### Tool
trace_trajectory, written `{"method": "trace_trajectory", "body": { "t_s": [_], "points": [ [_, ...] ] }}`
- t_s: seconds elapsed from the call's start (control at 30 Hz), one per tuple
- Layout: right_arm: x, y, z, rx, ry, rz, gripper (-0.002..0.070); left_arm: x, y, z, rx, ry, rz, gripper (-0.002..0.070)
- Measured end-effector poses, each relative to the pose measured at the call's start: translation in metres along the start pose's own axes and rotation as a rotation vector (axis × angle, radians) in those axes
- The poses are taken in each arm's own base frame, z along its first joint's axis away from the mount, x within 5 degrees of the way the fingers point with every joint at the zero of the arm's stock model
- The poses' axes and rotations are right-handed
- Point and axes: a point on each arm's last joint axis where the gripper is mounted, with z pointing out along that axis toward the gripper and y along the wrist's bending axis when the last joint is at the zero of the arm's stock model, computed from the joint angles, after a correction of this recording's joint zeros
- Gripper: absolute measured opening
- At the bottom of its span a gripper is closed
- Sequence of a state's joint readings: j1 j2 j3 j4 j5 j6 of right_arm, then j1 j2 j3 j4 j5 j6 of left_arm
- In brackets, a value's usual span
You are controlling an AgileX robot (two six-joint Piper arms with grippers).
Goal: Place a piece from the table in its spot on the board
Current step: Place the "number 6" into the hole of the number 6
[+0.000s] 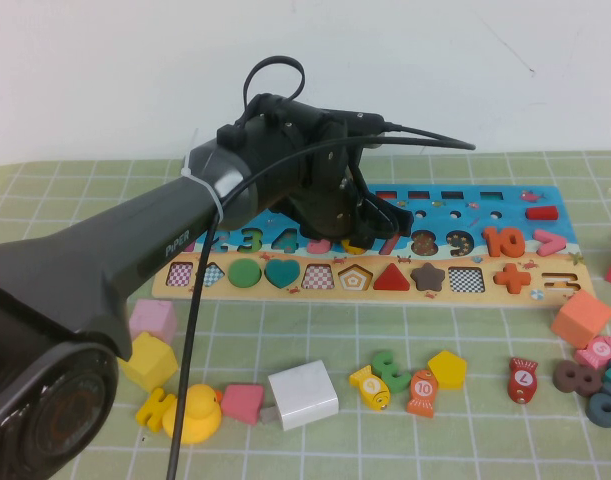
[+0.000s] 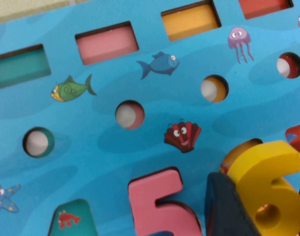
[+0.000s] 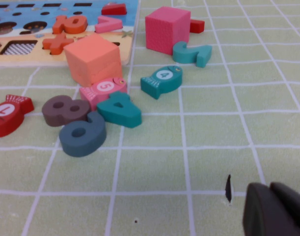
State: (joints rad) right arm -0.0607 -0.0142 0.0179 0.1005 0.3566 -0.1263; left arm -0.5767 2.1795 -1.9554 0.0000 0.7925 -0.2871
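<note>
My left gripper [image 1: 357,232] hovers over the blue upper part of the board [image 1: 475,208], shut on the piece [image 1: 353,243], a flat yellow numeral 6. In the left wrist view the piece [image 2: 270,184] stands tilted between the dark fingers [image 2: 223,206], just above the board [image 2: 91,132] and beside the seated pink 5 [image 2: 159,201]. A tan recess edge [image 2: 236,151] shows behind the 6. My right gripper [image 3: 275,211] is shut, high over the table [image 3: 154,167] to the right of the board [image 3: 22,19], holding nothing.
Loose pieces lie in front of the board: a yellow duck [image 1: 193,412], a white block [image 1: 303,396], a yellow pentagon [image 1: 447,368]. Near the right gripper sit an orange cube [image 3: 93,56], a pink cube [image 3: 167,28], teal and grey numerals [image 3: 120,110].
</note>
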Motion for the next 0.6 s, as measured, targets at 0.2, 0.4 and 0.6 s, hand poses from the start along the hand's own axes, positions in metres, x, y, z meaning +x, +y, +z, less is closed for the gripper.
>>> {"method": "trace_trajectory", "body": {
  "t_s": [0.2, 0.4, 0.6],
  "points": [
    [0.0000, 0.0000, 0.0000, 0.000, 0.000, 0.000, -0.0003, 0.0008, 0.0002, 0.0030, -0.002, 0.008, 0.003, 0.0259],
    [0.0000, 0.0000, 0.0000, 0.000, 0.000, 0.000, -0.0003, 0.0007, 0.0002, 0.0028, -0.004, 0.014, 0.023, 0.0259],
    [0.0000, 0.0000, 0.0000, 0.000, 0.000, 0.000, -0.0003, 0.0010, -0.0001, 0.0028, -0.001, 0.017, 0.041, 0.0259]
  ]
}}
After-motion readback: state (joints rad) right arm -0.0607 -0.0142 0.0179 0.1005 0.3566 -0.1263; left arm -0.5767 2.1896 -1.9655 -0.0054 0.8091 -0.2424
